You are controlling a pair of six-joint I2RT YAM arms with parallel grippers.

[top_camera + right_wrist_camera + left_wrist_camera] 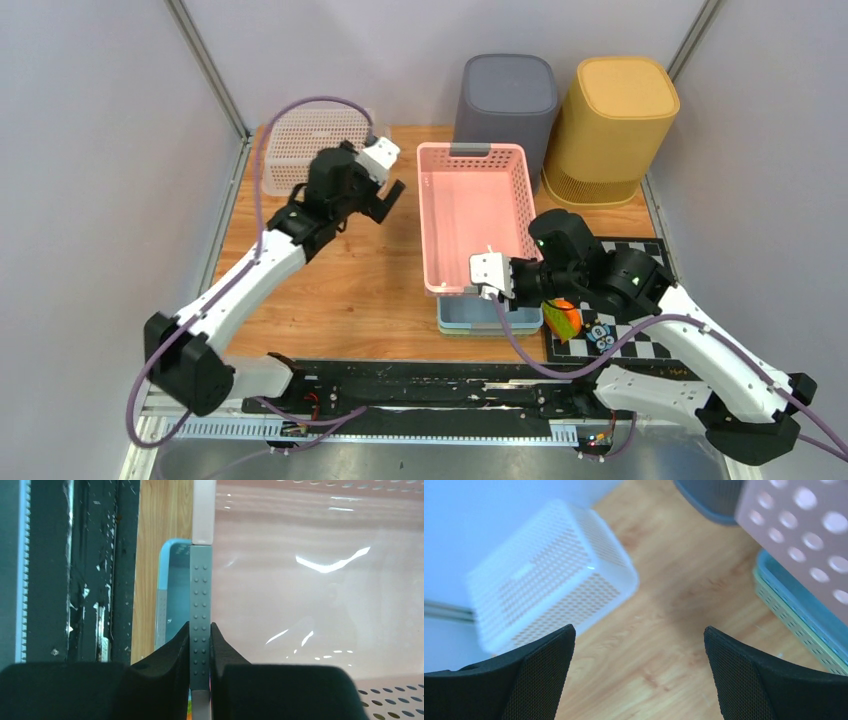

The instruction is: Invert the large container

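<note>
TOP: your pink basket (470, 215) is held up above mid-counter (340, 290), its near end over a blue tray (480, 322); right end effector (478, 288) clamps its near rim | LEFT WRIST: left end effector (639, 632) gapes wide, holding nothing, near the white basket (549, 575) | RIGHT WRIST: fingers (177, 645) pinch only the thin grey handle strip (201, 585); when you flip, the basket may pivot or slip free.

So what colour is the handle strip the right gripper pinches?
Grey dotted handle strip on the pink plastic basket; best in right wrist view.

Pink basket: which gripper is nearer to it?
Right. The right gripper clamps the grey handle on the near rim of the pink basket; the left gripper hangs open to its left, apart.
</note>
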